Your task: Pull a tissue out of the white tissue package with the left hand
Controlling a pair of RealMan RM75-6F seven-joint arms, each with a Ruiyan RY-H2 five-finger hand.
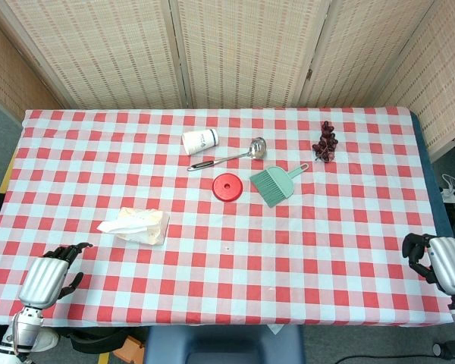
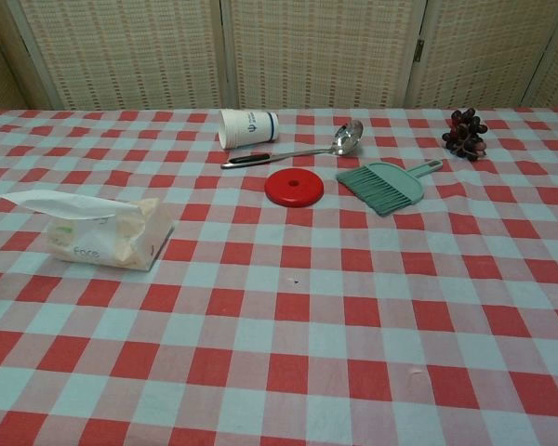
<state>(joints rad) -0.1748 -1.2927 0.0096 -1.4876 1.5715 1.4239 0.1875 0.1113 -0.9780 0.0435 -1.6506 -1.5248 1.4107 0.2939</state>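
Observation:
The white tissue package (image 1: 142, 226) lies on the left part of the checked table, with a tissue (image 1: 115, 224) sticking out of its top toward the left. In the chest view the package (image 2: 107, 238) sits at the left with the tissue (image 2: 51, 203) fanned out above it. My left hand (image 1: 51, 274) hovers at the table's front left corner, below and left of the package, apart from it, fingers apart and holding nothing. My right hand (image 1: 434, 260) is at the table's right edge, fingers loosely curled around nothing. Neither hand shows in the chest view.
Behind the package lie a tipped paper cup (image 1: 200, 141), a metal ladle (image 1: 229, 156), a red round lid (image 1: 228, 186), a green hand brush (image 1: 275, 183) and a bunch of dark grapes (image 1: 326, 142). A folding screen (image 1: 243, 45) stands behind the table.

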